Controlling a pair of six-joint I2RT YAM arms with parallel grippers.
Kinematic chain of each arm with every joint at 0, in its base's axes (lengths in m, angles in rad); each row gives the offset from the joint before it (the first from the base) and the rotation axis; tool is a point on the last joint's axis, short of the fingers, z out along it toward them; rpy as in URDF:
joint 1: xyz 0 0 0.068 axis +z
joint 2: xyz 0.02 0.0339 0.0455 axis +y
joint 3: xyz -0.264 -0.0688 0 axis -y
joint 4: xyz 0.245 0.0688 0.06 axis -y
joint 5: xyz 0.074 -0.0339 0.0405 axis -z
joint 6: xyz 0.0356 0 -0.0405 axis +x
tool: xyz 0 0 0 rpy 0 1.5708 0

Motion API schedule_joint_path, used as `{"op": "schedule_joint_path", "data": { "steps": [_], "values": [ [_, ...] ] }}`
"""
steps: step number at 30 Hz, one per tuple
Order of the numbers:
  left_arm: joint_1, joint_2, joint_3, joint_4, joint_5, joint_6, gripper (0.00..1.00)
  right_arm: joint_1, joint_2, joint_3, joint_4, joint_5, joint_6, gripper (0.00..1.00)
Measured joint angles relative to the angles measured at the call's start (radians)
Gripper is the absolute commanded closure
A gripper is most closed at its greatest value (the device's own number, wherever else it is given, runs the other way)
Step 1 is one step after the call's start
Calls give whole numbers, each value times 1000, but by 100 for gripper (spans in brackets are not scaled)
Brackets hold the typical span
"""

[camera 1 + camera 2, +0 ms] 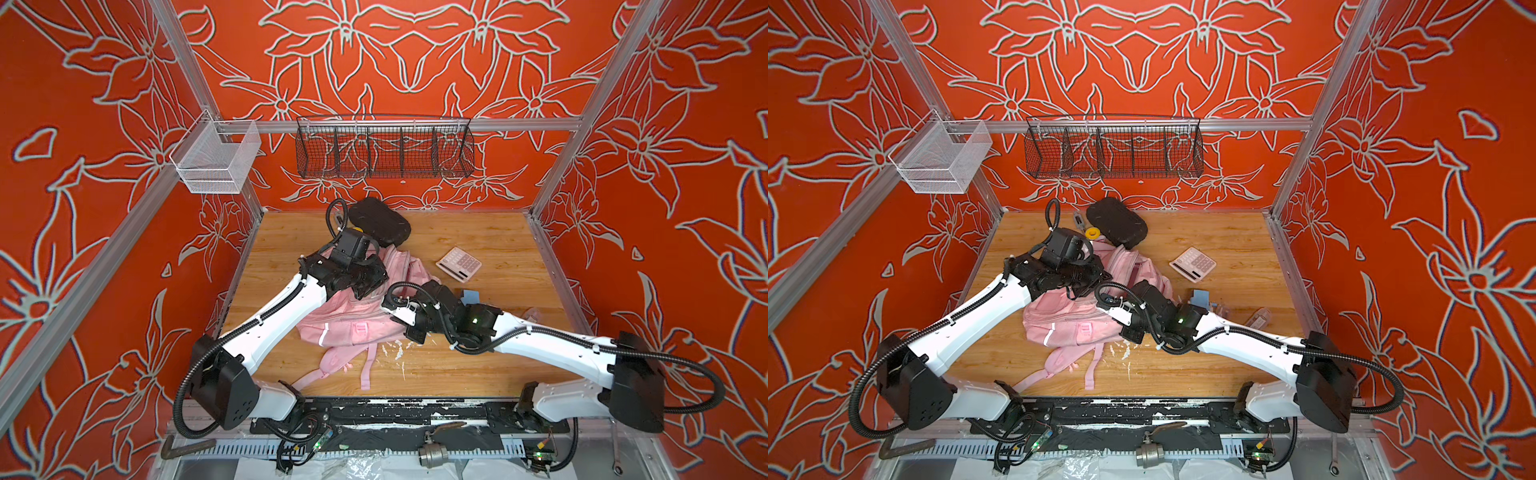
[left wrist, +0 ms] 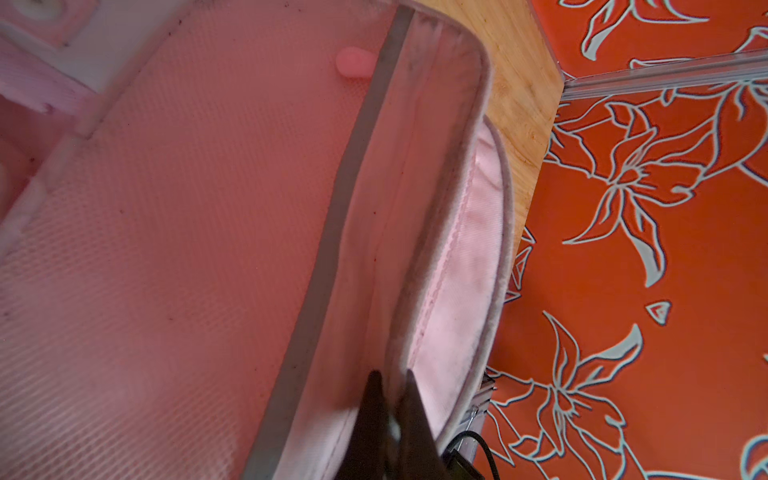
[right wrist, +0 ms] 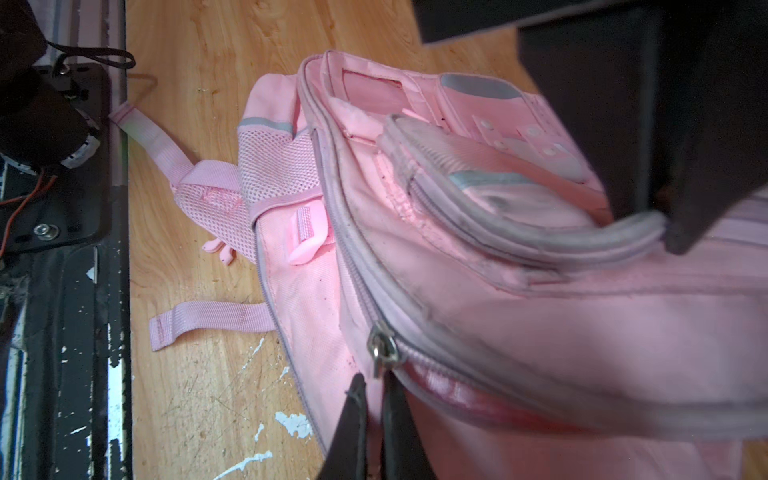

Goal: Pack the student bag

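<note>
A pale pink backpack [image 1: 349, 328] [image 1: 1067, 324] lay slumped near the middle of a wooden counter [image 1: 478, 365], front pockets facing up. Its straps [image 1: 365, 370] trailed toward the near edge. The left gripper [image 2: 392, 384] was clenched on the backpack, with the fabric of a piped flap edge pinched between its black fingers. The right gripper [image 3: 373, 386] was clamped on a zipper pull of the backpack.

Behind the backpack, close to its top, sat a black hard case [image 1: 378, 222] with a yellow ring [image 1: 1092, 233] beside it. A pink calculator [image 1: 458, 264] lay to the right, apart from the backpack. A black wire basket [image 1: 384, 149] hung on the back wall. A white mesh basket [image 1: 216, 160] hung from the rail on the left.
</note>
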State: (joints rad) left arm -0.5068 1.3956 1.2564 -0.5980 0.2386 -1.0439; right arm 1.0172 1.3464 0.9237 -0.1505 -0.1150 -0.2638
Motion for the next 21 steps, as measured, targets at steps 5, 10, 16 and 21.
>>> {"op": "schedule_joint_path", "data": {
  "steps": [5,10,16,21],
  "values": [
    [0,0,2,-9,-10,-5,100,29,61,0,84,1,6,100],
    [0,0,15,-27,-18,-6,100,44,111,7,145,6,2,100],
    [0,-37,32,-70,-63,-5,100,23,90,-13,190,-51,-31,100],
    [0,-178,2,-91,-106,-26,100,-45,56,-17,179,-197,-70,100]
  ]
}}
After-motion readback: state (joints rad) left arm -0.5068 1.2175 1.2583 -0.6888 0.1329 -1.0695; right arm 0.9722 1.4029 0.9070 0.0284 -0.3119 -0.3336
